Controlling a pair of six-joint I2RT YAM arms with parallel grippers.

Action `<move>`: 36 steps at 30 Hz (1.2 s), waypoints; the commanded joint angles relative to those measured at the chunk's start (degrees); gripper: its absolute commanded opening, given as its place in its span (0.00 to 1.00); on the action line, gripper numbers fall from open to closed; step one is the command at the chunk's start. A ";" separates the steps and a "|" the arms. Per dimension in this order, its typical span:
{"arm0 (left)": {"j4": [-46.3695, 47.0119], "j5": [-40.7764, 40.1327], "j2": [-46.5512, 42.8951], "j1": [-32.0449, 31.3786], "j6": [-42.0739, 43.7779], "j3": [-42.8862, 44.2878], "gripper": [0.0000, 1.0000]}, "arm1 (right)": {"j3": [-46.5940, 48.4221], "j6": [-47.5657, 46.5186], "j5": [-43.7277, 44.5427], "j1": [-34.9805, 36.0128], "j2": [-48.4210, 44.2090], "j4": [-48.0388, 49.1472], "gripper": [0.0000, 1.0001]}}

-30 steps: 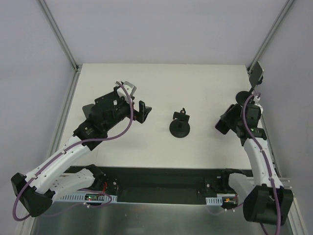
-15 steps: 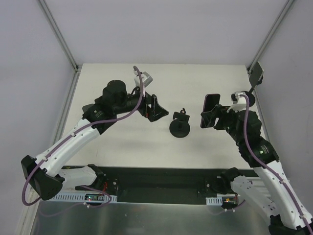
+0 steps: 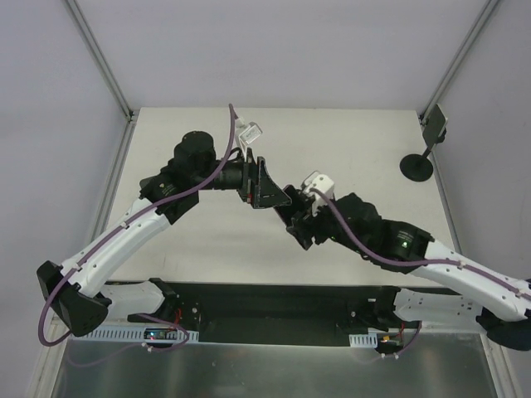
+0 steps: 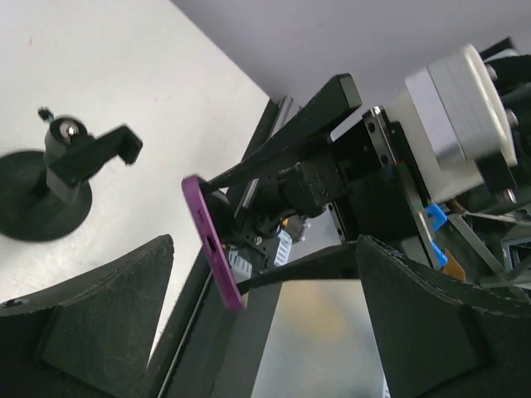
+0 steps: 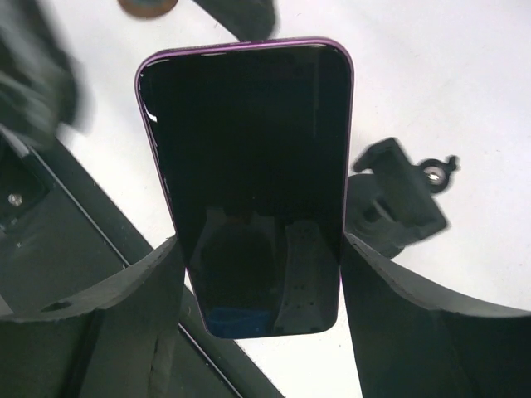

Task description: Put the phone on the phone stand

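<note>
Now the right gripper (image 5: 257,249) pinches the phone (image 5: 249,149) across its long edges near the middle of the table (image 3: 357,141), the phone stand (image 5: 397,201) just beside it, apart. The left gripper (image 4: 265,245) hangs spread, holding nothing, just left, facing the phone's purple edge.

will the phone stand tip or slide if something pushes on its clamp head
The phone stand probably stays put under a light push: its disc base is wide and lies flat on the table. The clamp head sits up on a thin pole, though, so a sideways shove there may tip or slide it.
</note>
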 commanded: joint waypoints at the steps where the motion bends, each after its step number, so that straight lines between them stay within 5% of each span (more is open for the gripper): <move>1: -1.32 2.95 -3.73 -0.13 -1.00 -5.01 0.87 | 2.92 -3.04 6.42 5.98 3.28 7.04 0.01; 10: -3.69 1.02 -12.52 -0.48 1.03 -16.96 0.84 | 4.32 -4.62 8.97 12.76 8.91 9.69 0.01; 14: -3.69 4.96 -11.30 -0.48 0.85 -17.06 0.64 | 5.99 -6.20 9.75 14.60 11.98 10.66 0.01; 21: -3.78 6.92 -12.96 -0.48 1.90 -19.16 0.04 | 9.42 -5.95 13.70 17.24 17.43 8.64 0.02; 25: -3.78 -0.02 -21.02 -0.48 2.35 -21.36 0.00 | 11.71 1.41 16.78 17.42 20.51 -0.83 0.69; 30: -3.08 -13.98 -34.04 -0.48 3.31 -25.05 0.00 | 4.01 9.95 16.01 17.33 15.70 -2.27 0.90; 36: 11.74 -27.37 -51.71 -0.39 -2.72 -38.40 0.00 | -7.97 19.53 4.60 17.16 6.55 17.22 1.00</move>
